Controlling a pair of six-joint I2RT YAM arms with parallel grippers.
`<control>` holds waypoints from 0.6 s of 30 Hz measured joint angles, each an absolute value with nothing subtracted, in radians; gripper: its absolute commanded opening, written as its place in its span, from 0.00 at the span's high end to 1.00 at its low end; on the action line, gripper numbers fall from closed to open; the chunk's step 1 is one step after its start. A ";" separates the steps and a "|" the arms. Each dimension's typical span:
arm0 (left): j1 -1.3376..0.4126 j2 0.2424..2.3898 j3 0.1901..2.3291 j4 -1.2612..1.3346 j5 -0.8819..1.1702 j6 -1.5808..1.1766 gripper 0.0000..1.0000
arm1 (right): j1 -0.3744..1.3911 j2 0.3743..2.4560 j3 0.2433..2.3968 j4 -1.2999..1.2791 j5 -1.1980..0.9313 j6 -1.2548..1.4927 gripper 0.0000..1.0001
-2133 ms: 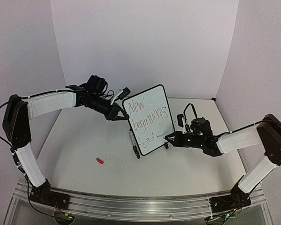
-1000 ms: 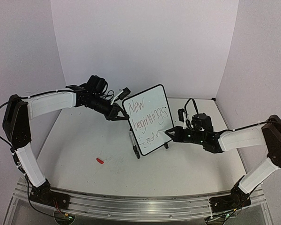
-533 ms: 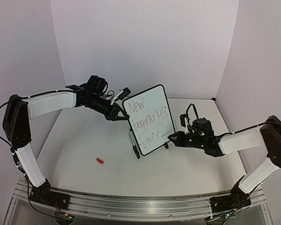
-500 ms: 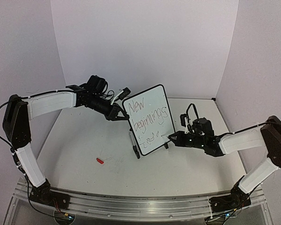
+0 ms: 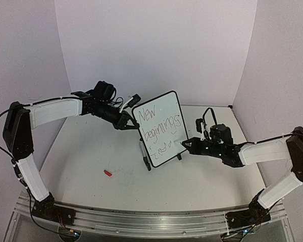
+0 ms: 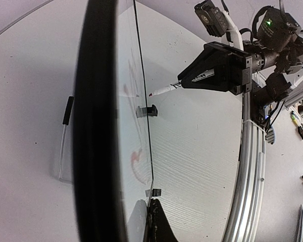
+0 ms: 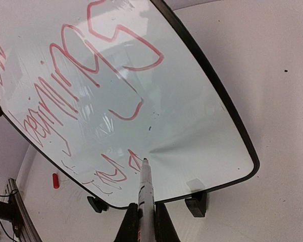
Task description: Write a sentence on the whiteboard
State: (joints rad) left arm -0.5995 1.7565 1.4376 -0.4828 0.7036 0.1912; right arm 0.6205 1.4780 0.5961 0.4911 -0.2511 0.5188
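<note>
The whiteboard point(image 5: 160, 128) stands tilted on its two black feet mid-table. My left gripper point(image 5: 129, 122) is shut on its left edge; in the left wrist view the board's black frame point(image 6: 98, 126) shows edge-on, pinched at the bottom by this gripper point(image 6: 152, 218). The sentence point(image 5: 161, 126) is thin red lettering point(image 7: 91, 65) in three lines, the lowest only partly formed. My right gripper point(image 5: 187, 143) is shut on a marker point(image 7: 145, 186), whose tip is just off the board point(image 7: 192, 101) beside the last strokes of the bottom line. That marker point(image 6: 166, 89) also shows in the left wrist view.
A small red cap point(image 5: 107, 173) lies on the table left of the board. Part of the stand shows by the board's lower left corner. White walls close in the back and both sides. A metal rail point(image 5: 141, 219) runs along the near edge.
My right gripper has shifted slightly up and to the right with the marker along the bottom line. The left arm and the board have not moved.
</note>
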 measured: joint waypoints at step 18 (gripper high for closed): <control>-0.599 1.757 1.438 -0.489 0.704 0.190 1.00 | 0.619 1.519 0.619 0.501 -0.239 0.516 1.00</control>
State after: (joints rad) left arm -0.5995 1.7565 1.4376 -0.4891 0.7040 0.1898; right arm 0.6186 1.5192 0.6191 0.5009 -0.2387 0.5160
